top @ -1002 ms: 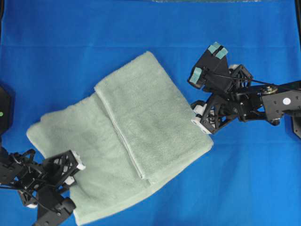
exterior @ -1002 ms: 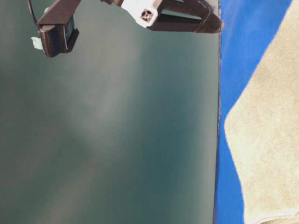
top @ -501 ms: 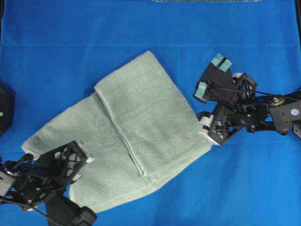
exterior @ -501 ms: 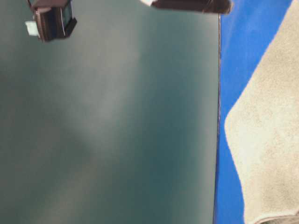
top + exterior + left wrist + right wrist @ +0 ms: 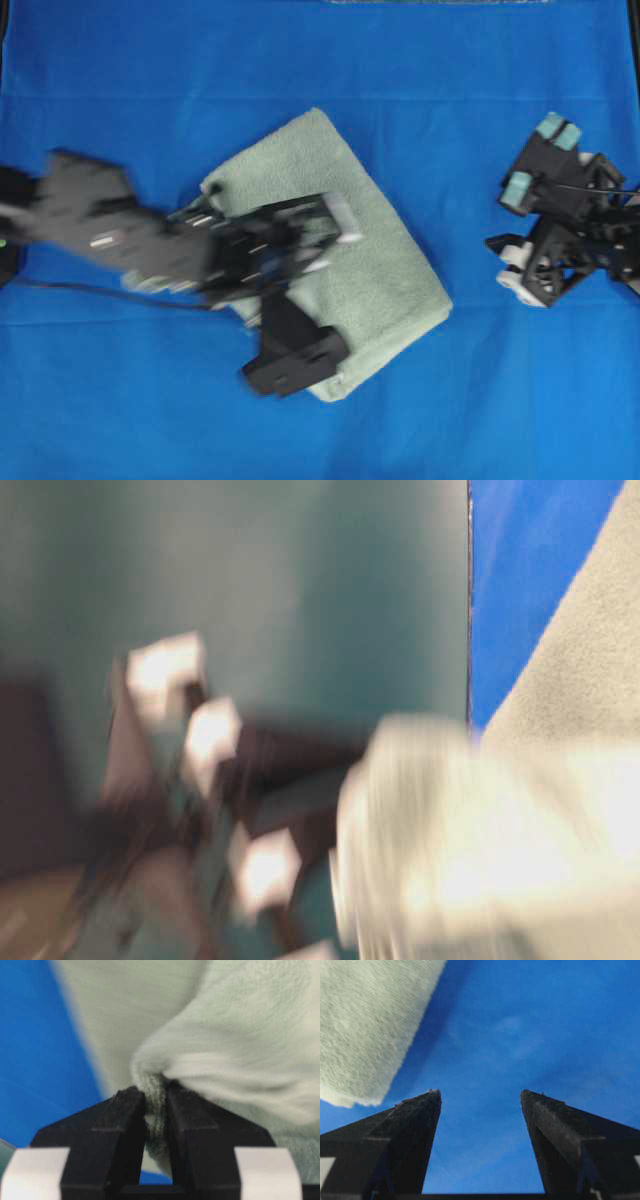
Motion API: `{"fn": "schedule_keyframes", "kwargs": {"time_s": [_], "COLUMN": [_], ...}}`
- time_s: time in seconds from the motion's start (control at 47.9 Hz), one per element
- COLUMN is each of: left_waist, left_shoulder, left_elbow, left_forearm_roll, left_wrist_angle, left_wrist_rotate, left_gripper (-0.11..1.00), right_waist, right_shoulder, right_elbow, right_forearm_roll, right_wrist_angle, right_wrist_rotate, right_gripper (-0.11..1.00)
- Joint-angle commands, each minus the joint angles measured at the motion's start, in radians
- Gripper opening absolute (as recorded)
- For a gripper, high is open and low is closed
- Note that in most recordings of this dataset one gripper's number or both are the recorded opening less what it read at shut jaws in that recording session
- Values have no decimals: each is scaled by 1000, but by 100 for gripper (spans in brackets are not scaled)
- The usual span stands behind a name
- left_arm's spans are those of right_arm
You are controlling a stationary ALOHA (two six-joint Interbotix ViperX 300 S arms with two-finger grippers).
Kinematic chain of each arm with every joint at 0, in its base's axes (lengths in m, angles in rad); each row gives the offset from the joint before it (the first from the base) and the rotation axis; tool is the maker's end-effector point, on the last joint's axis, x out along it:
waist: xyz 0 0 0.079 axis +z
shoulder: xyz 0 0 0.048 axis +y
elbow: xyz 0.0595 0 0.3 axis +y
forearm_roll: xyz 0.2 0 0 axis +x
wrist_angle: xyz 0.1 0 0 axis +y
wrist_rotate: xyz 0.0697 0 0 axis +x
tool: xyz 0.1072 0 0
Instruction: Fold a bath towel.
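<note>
The pale sage-green bath towel (image 5: 310, 160) lies folded in the middle of the overhead view. My left arm reaches across it from the left, blurred with motion. My left gripper (image 5: 340, 235) hangs over the folded stack, and the left part of the towel is hidden under the arm. In the left wrist view the left gripper (image 5: 156, 1097) is shut on a bunched edge of the bath towel (image 5: 240, 1020), which drapes away from the jaws. My right gripper (image 5: 535, 155) stands open to the right, apart from the towel. In its wrist view the right gripper (image 5: 480, 1092) holds nothing, with a corner of the bath towel (image 5: 365, 1025) at upper left.
The bright blue table cloth (image 5: 300, 50) covers the whole table. A dark unit (image 5: 8, 240) sits at the left edge. The table-level view is heavily blurred: a smeared arm (image 5: 200, 800), pale towel (image 5: 590, 680) and the table's edge (image 5: 468, 580).
My left gripper has swept from the front left corner up and right over the towel, carrying the left half onto the folded part. The right arm has drawn back to the right, still open.
</note>
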Motion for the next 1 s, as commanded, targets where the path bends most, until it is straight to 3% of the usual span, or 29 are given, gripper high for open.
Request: {"fn": "schedule_keyframes", "kwargs": {"time_s": [0.0,0.104,0.334,0.438,0.564,0.605,0.751,0.877,0.918,0.981], "left_waist": [55,100,109,112,127,133,152,160,166,170], "left_shoulder": [64,150,201,198,196,196,190,186,184,179], "left_elbow": [-94,-155,-163,-152,-137,-127,-103,-97,-94,-86], "left_forearm_roll": [-17,-41,-127,-198,-348,-380,-379,-379,-376,-368], "left_wrist_angle": [-57,-69,-173,-273,-385,-396,-393,-391,-393,-393], "left_wrist_rotate": [104,193,206,196,161,135,-11,-222,-321,-423], "left_gripper": [10,10,10,10,10,10,10,11,11,20], "right_waist": [8,8,9,8,9,9,9,14,14,14], "right_shoulder": [-54,-92,-115,-115,-115,-115,-115,-115,-115,-115], "right_elbow": [9,26,55,55,57,57,57,54,54,54], "right_forearm_roll": [-5,-5,-28,-54,-61,-61,-61,-60,-58,-58], "right_wrist_angle": [20,38,51,51,46,46,46,46,46,46], "right_wrist_rotate": [2,3,2,2,5,9,40,44,44,44], "right_gripper": [65,65,65,65,65,65,65,65,65,65]}}
